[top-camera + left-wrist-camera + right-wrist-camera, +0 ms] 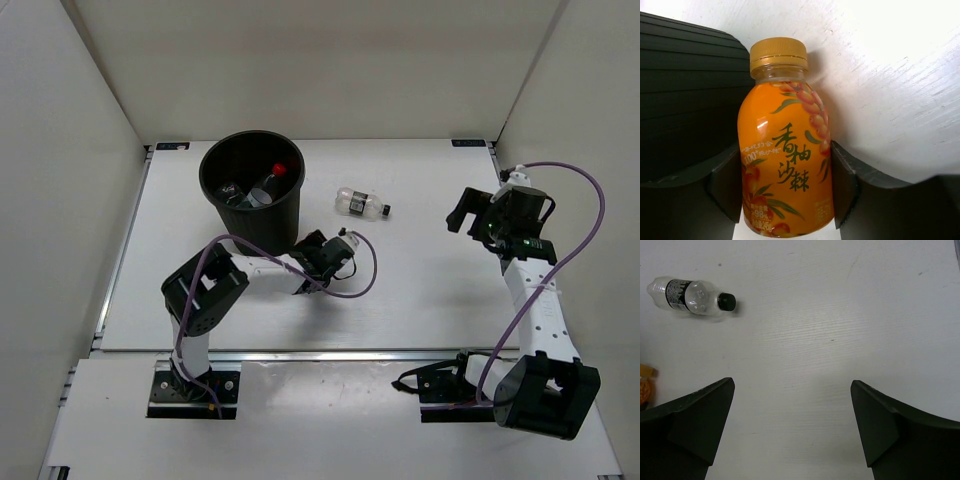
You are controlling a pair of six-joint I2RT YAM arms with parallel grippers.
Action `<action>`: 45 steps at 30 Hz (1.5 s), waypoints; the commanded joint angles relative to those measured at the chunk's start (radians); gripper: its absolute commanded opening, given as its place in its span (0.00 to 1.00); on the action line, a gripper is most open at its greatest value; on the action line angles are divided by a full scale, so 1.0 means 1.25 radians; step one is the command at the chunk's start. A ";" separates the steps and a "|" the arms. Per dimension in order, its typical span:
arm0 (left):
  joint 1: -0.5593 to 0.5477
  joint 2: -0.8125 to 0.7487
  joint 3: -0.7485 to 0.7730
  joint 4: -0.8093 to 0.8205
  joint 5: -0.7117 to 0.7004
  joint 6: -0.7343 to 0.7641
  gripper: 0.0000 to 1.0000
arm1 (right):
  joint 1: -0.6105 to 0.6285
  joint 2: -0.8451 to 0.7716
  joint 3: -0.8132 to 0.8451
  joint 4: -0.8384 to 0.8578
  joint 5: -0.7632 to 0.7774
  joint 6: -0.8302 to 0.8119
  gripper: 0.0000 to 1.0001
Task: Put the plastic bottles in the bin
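My left gripper (335,252) sits low beside the black bin (272,226) and is shut on a stubby orange bottle (785,150) with a gold cap; both fingers (842,182) press on its sides. The bin's ribbed wall (690,90) is just to its left. Inside the bin lie a red-capped bottle (266,184) and other bottles. A clear bottle with a black cap (360,203) lies on the table right of the bin and shows in the right wrist view (690,295). My right gripper (470,215) is open and empty, above bare table (792,415).
White walls enclose the table on the left, back and right. The orange bottle's edge shows at the far left of the right wrist view (644,385). A purple cable (590,215) loops beside the right arm.
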 commanded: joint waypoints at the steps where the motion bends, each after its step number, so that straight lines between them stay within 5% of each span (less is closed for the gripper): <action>1: -0.005 -0.002 0.007 -0.054 0.011 -0.024 0.51 | -0.018 -0.022 -0.015 0.036 -0.002 -0.012 0.99; 9: -0.036 -0.140 0.125 -0.173 0.068 -0.070 0.49 | -0.005 -0.044 0.001 0.028 0.001 -0.028 0.99; 12: -0.018 -0.233 0.233 -0.220 0.227 -0.090 0.54 | 0.011 -0.043 0.003 0.039 -0.004 -0.025 0.99; 14: 0.025 -0.316 0.305 -0.208 0.370 -0.185 0.44 | 0.024 -0.042 0.007 0.044 -0.004 -0.020 0.99; 18: 0.178 -0.438 0.265 -0.073 0.572 -0.241 0.50 | 0.040 -0.056 -0.011 0.071 -0.019 -0.014 0.99; 21: 0.211 -0.455 0.281 -0.083 0.461 -0.226 0.49 | 0.051 -0.049 -0.019 0.081 -0.045 -0.001 0.99; 24: 0.213 -0.414 0.305 -0.083 0.277 -0.187 0.59 | 0.087 -0.027 -0.024 0.097 -0.052 -0.001 0.99; 30: 0.257 -0.332 0.327 -0.164 0.021 -0.275 0.65 | 0.157 0.039 -0.024 0.105 -0.036 -0.003 0.99; 33: 0.294 -0.343 0.337 -0.207 0.053 -0.326 0.71 | 0.154 0.058 -0.011 0.111 -0.038 -0.003 0.99; 35: 0.312 -0.368 0.343 -0.224 0.099 -0.333 0.98 | 0.154 0.068 -0.009 0.116 -0.056 -0.016 0.99; 39: 0.288 -0.429 0.326 -0.214 0.107 -0.325 0.99 | 0.196 0.083 0.012 0.137 -0.092 -0.080 1.00; 45: 0.322 -0.524 0.282 -0.334 0.146 -0.399 0.98 | 0.314 0.131 0.024 0.218 -0.213 -0.438 0.99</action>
